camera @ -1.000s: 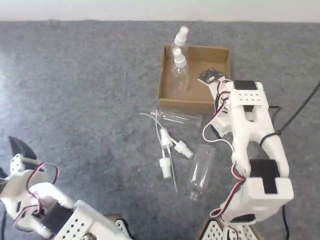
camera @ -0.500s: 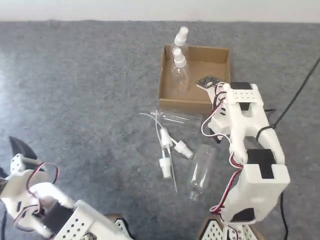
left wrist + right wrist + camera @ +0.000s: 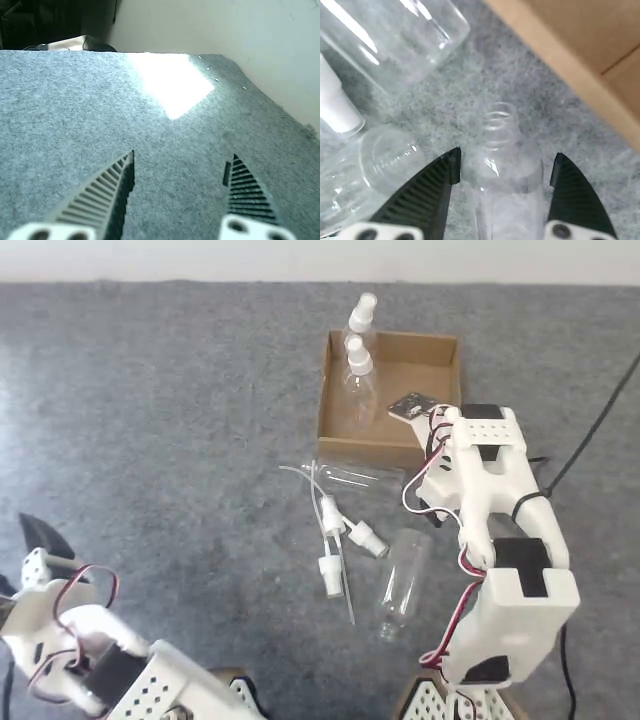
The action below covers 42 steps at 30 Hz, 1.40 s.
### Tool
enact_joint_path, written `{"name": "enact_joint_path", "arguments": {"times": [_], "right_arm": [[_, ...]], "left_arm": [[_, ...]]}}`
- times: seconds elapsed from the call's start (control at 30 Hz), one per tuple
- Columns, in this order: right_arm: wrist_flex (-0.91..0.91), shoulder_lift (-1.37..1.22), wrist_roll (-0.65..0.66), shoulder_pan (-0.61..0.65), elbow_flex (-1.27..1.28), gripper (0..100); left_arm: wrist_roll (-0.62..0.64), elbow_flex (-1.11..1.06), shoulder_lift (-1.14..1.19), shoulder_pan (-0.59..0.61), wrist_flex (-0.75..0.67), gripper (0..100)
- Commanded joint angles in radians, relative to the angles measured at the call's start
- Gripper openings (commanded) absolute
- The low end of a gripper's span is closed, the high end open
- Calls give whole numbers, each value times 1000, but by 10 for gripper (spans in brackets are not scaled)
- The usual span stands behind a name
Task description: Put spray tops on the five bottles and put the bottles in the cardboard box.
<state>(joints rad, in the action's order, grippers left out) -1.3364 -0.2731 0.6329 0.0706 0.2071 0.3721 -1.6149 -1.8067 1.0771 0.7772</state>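
- Grey carpeted tabletop (image 3: pixel 150 440), with a pale wall strip along the far edge.
- Nearest is the left gripper (image 3: pixel 180 160), at the near-left corner. Its fingers are spread wide with nothing between them and bare carpet ahead.
- Next is a clear plastic bottle lying flat (image 3: pixel 400 585) with no top, close beside the white right arm (image 3: pixel 500 500).
- Three loose white spray tops (image 3: pixel 330 518) with thin dip tubes are bunched just beside that bottle.
- A second clear bottle lying flat (image 3: pixel 360 478), also untopped, sits just in front of the box.
- The right gripper (image 3: pixel 506 153) has its fingers spread either side of an open-necked clear bottle (image 3: pixel 502 170). One finger is against it and there is a thin gap at the other, so it looks bracketed, not clamped.
- The brown cardboard box (image 3: pixel 370 448) holds one topped bottle (image 3: pixel 358 390). A far topped bottle (image 3: pixel 360 320) stands at its far-left corner, and I cannot tell if it is inside or just behind.
- Progress, as a judgement: two of five tops are on and one bottle is surely boxed. Three bottles and three tops are left, so the task is under halfway.
- The right wrist view gives the third untopped bottle, its bare neck and the finger gap. In the high view the arm body covers that spot.
- The high view gives the box contents and the count of loose tops. The right wrist view catches just a slice of box wall (image 3: pixel 580 65).
- The left wrist view gives the left finger spread, which is tiny in the high view.
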Motion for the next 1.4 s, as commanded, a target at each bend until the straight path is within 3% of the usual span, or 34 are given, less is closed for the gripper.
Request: {"name": "enact_joint_path", "arguments": {"times": [0.0,0.1,0.5,0.9,1.1,1.37], "right_arm": [[10,8,-37,-16,-40,241],[13,8,-51,-10,-40,241],[13,10,157,-10,-40,241],[56,-19,166,-7,-43,237],[41,-21,167,-5,-46,71],[-53,99,161,-5,-41,57]], "left_arm": [[8,7,-3,-2,-32,269],[8,7,-3,-2,-32,269],[-29,7,-3,-2,-32,269],[-29,7,-3,-3,-32,269],[-29,7,-3,-3,-32,269],[-29,7,-3,-3,-32,269]]}}
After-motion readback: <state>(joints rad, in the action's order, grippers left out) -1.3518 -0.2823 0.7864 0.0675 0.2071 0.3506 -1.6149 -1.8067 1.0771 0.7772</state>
